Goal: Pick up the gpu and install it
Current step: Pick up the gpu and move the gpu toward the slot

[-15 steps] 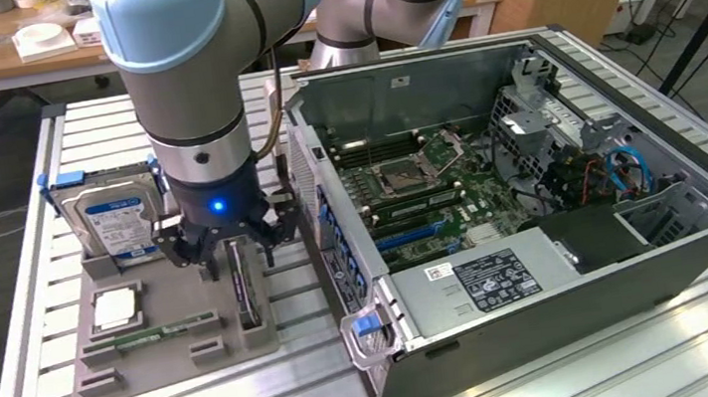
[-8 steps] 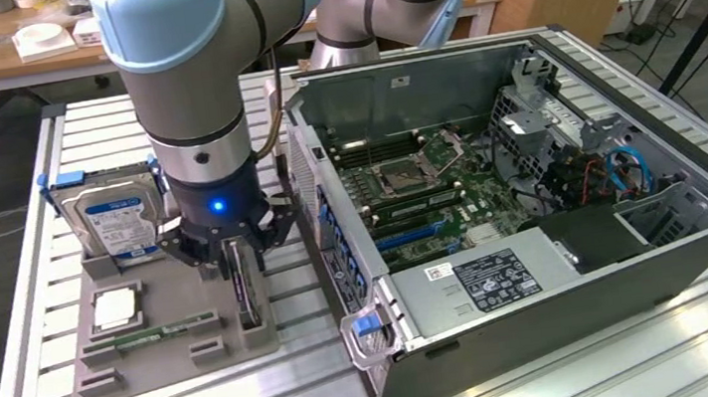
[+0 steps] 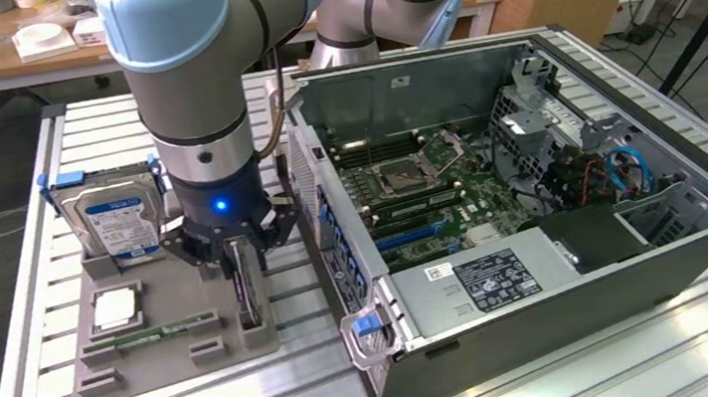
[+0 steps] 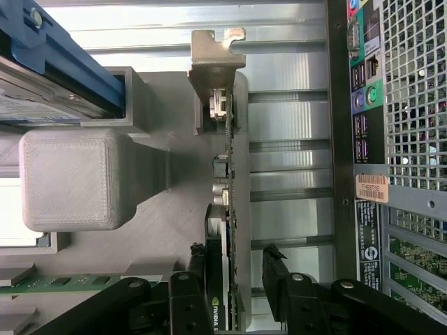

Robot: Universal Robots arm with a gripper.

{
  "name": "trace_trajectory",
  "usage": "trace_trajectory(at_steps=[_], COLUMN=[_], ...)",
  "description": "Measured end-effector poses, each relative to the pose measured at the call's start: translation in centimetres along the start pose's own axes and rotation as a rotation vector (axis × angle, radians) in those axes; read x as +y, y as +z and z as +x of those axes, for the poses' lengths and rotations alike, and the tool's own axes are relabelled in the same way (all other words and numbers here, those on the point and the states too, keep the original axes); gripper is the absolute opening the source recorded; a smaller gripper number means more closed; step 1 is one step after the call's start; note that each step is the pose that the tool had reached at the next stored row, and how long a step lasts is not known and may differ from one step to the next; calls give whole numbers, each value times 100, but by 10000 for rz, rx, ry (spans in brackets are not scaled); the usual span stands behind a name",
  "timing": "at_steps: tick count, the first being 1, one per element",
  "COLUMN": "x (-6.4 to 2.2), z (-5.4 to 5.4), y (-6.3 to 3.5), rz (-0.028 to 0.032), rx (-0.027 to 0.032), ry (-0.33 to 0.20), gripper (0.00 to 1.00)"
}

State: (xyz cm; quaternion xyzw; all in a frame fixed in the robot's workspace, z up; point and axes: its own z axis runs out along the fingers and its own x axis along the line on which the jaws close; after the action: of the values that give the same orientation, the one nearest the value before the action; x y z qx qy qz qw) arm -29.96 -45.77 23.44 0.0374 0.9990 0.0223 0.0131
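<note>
end effector [image 3: 236, 260]: low over gpu [image 3: 249, 301] | gpu: on edge in gray holder [image 3: 154, 372]

gpu [image 3: 249, 296] far end hidden by gripper [image 3: 238, 262], hard drive [image 3: 116, 221] edge behind the arm [image 3: 187, 77], sticker [image 4: 371, 188] print too small to read

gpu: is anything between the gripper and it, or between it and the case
Nothing visible between them: the gripper is down over the gpu, standing on edge in the grey holder. Toward the motherboard, the perforated wall of the case stands beside the holder; its top is open.

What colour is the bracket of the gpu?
The bracket is silvery grey metal; wrist view shows it best.
</note>
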Motion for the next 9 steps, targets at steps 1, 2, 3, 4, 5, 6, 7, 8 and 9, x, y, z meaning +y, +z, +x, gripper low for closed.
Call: trace_trajectory(at_steps=[1,2,3,4,5,6,7,8,9], x=[0,0,1,2,2,2,2,2,2], z=[0,-6,-15,-23,-24,-24,-24,-24,-25], y=[0,0,-1,0,1,0,1,0,1], rz=[0,0,1,0,0,1,0,1,0], rx=[0,0,1,0,0,0,0,1,0], ry=[0,-2,-3,-2,0,0,0,0,0], gripper=[45,45,45,45,45,45,45,45,45])
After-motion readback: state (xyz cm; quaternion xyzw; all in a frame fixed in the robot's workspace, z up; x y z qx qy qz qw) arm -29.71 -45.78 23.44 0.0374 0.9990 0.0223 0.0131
